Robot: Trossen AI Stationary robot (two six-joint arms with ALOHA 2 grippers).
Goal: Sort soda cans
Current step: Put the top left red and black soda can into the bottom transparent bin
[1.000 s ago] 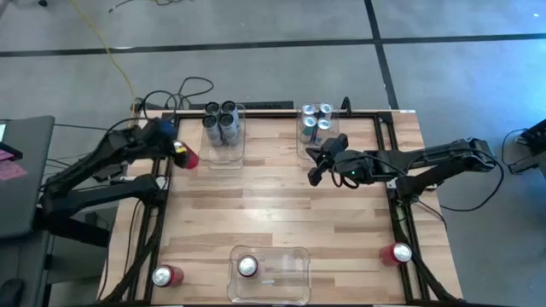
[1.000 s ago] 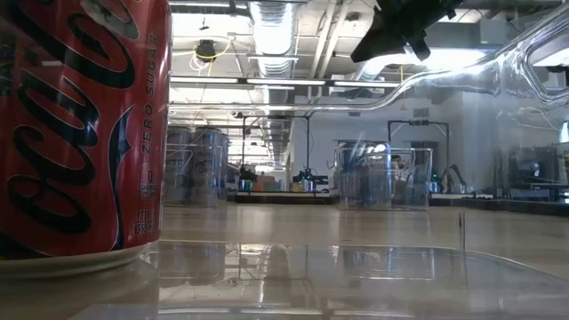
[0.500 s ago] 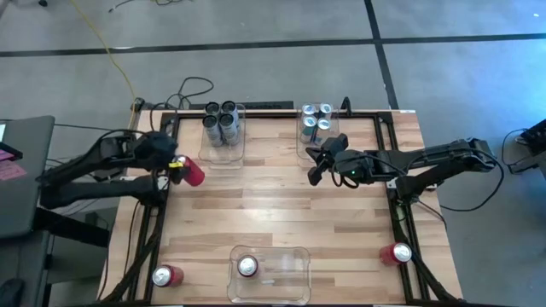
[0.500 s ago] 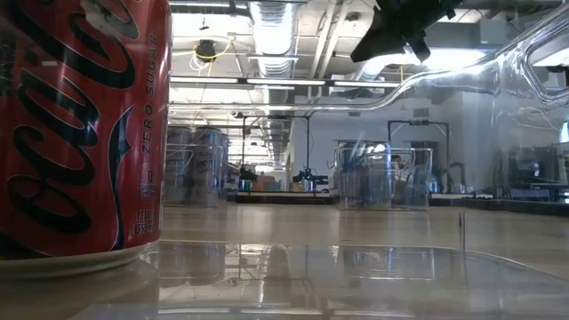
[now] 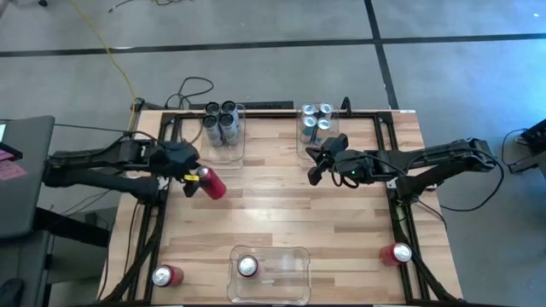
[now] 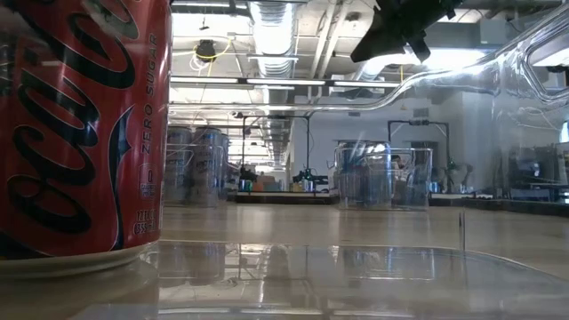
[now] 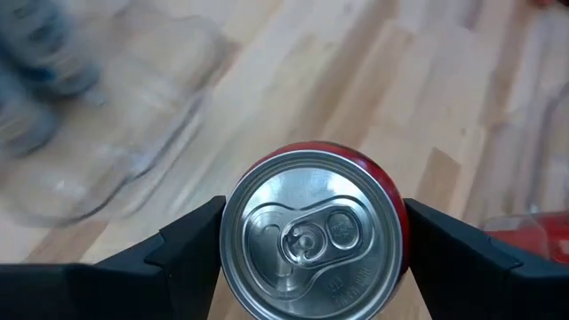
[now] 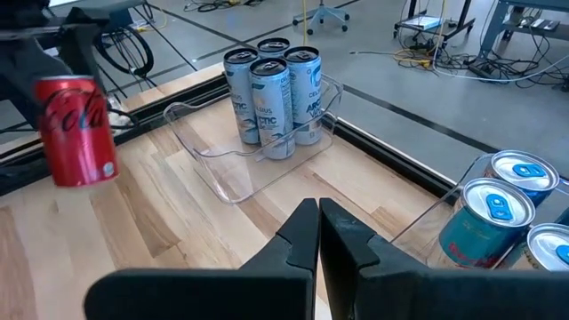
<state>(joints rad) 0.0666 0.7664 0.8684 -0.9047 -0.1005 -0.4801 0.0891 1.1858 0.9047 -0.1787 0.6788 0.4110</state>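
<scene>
My left gripper (image 5: 198, 177) is shut on a red soda can (image 5: 212, 184) over the left part of the table, near the far-left bin. The can also shows in the right wrist view (image 8: 82, 129). My right gripper (image 5: 314, 169) is shut and hovers in front of the far-right bin, touching nothing. Light blue-and-silver cans (image 5: 220, 124) with dark tops stand in the far-left clear bin. Silver-and-blue cans (image 5: 316, 122) stand in the far-right clear bin. One red can (image 5: 247, 266) stands in the near bin. Two red cans stand on the table at the near-left corner (image 5: 166, 275) and near the right edge (image 5: 395, 253). My left gripper pinches the red can between its two fingers (image 7: 191, 244) on opposite sides of the wall just below the silver top (image 7: 311, 236). The fingers come from above, pointing down. The can hangs below them, tilted and lifted clear of the table.
The near bin's wall (image 5: 294, 256) lies at the middle of the near edge. Dark frame rails (image 5: 149, 230) run along both table sides. Bare wood (image 5: 273, 205) stretches across the middle. Cables (image 5: 192, 89) lie beyond the far edge.
My left gripper has carried the red can from the table's far-left edge toward the right and slightly toward the near edge, keeping its hold. The can has stayed lifted.
</scene>
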